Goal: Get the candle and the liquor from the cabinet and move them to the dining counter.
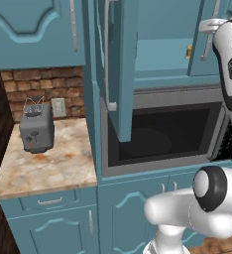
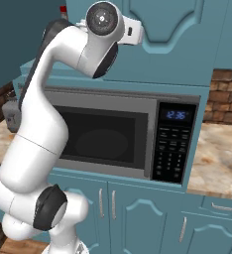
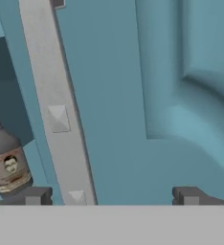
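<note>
A white robot arm reaches up toward the teal-blue upper cabinet (image 1: 162, 44), which hangs above a built-in microwave (image 2: 113, 134). From the left base camera, one cabinet door (image 1: 122, 64) stands swung out toward the viewer, nearly edge-on, and the open shelf behind it looks pale blue, with a small gold-tan shape, likely the candle (image 1: 189, 51), far back beside the other door. That same view takes in a grey toaster (image 1: 36, 129) on a small marble counter (image 1: 48, 168) against a brick wall, well to the left of the microwave. The right base camera instead shows the microwave's keypad and a blue clock display whose digits read about 12:36; the arm's upper joints cover most of the cabinet opening, and a speck of red cap peeks above the arm at the top edge. The hand camera sits very close to a door panel and its long silver handle (image 3: 61, 110), which runs slantwise across the picture. Left of the handle stands the liquor (image 3: 6, 153), a dark grey bottle with a red cap, cut off at the picture's edge; its label bears a small face, no legible words. The gripper (image 3: 111, 195) has its two dark fingertips spread wide apart, holding nothing, with the handle passing between them.
</note>
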